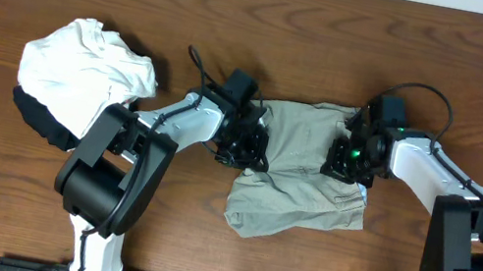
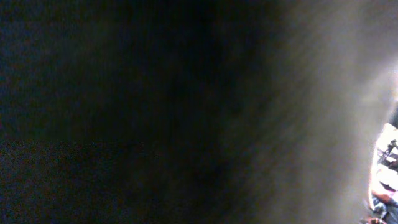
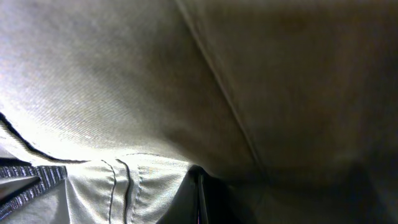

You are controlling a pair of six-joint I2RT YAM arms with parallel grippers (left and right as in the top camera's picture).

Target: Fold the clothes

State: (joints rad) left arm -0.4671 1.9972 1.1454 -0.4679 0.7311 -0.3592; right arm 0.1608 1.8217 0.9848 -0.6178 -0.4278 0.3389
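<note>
While the left gripper [image 1: 245, 144] and right gripper [image 1: 347, 159] press shut, seemingly pinching the trousers [image 1: 298, 180], we judge folding barely begun, the cloth crumpled.

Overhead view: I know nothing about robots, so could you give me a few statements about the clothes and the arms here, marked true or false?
1. The khaki trousers lie spread out flat at full length. False: they are bunched and crumpled.
2. The white garment lies apart from the trousers. True.
3. The black garment lies on top of the white one. False: it peeks out from under it.
4. The left fingers and the right fingers are down at opposite edges of the trousers. True.
</note>
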